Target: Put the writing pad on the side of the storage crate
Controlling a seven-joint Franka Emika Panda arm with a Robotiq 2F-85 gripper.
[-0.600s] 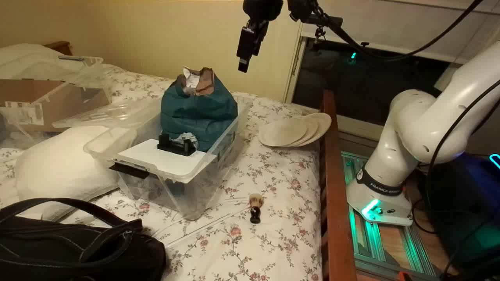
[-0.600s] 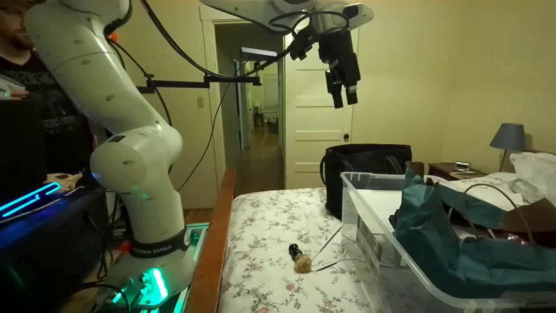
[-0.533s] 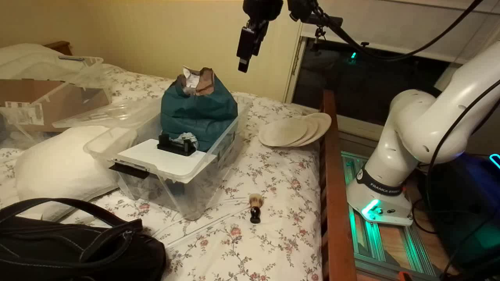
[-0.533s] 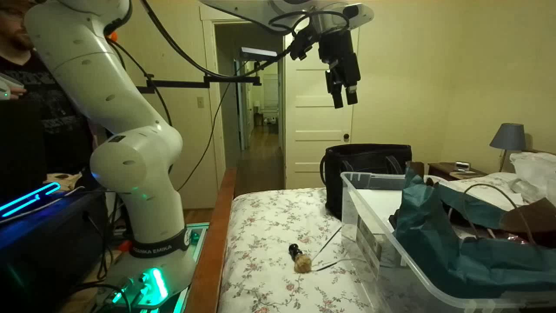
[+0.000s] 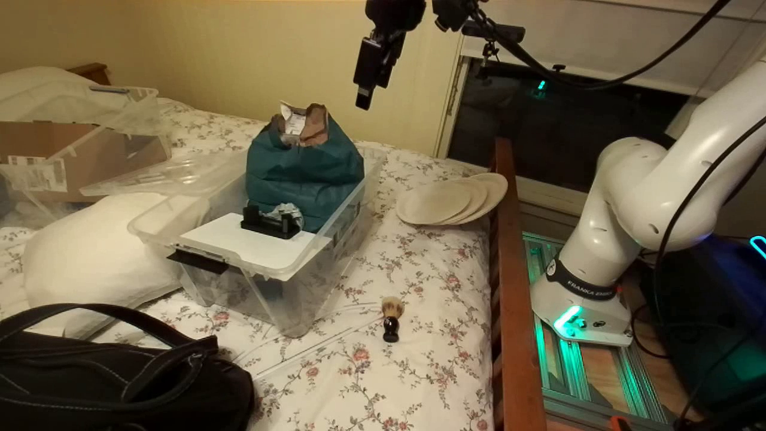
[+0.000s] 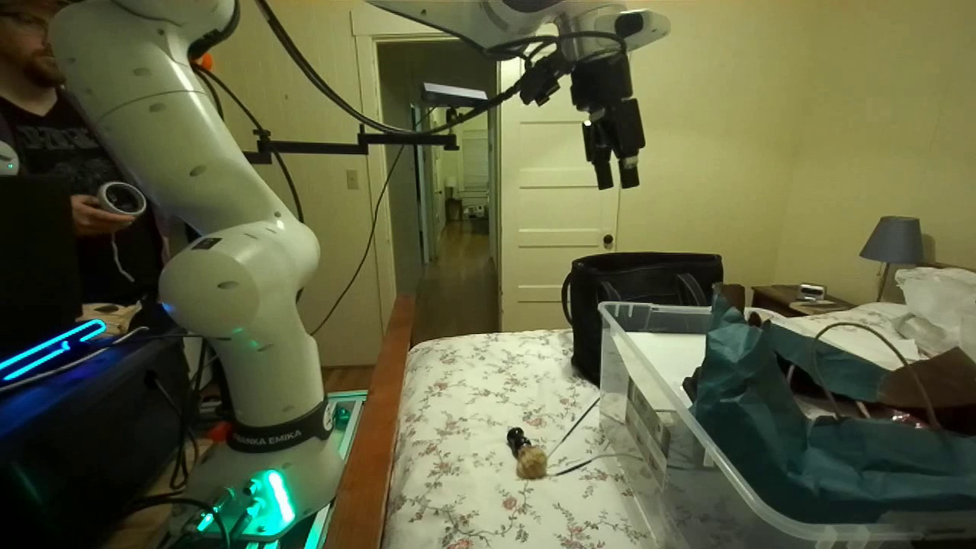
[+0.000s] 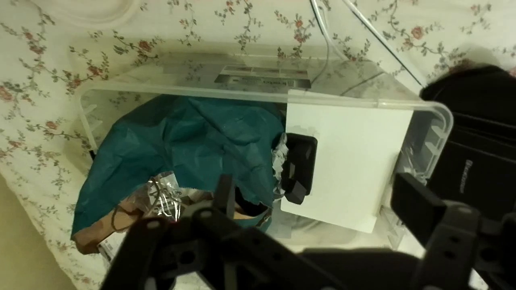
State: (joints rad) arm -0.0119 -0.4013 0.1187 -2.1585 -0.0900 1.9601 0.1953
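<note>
The writing pad is a flat white board lying inside one end of the storage crate; it shows in both exterior views (image 5: 239, 239) (image 6: 669, 354) and the wrist view (image 7: 350, 161). A black clip-like part (image 5: 269, 226) sits at its inner edge, beside the teal bag; it shows in the wrist view (image 7: 301, 161). The storage crate is clear plastic (image 5: 263, 302) (image 6: 648, 427), and its rim shows in the wrist view (image 7: 225, 94). My gripper (image 5: 363, 100) (image 6: 618, 183) hangs high above the bed, pointing down. Its fingers are wide apart and empty in the wrist view (image 7: 320, 189).
A teal paper bag (image 5: 305, 170) fills the rest of the crate. A black bag (image 5: 119, 377), white pillow-like bundle (image 5: 102, 251) and cardboard box (image 5: 54, 149) lie around it. A brush (image 5: 391, 320) and round beige dishes (image 5: 449, 200) lie near the wooden bed rail (image 5: 514, 287).
My gripper has shifted slightly, to the left in one exterior view and to the right in another, toward the crate side. The pad and crate have not moved. A person's hand with a controller has appeared.
</note>
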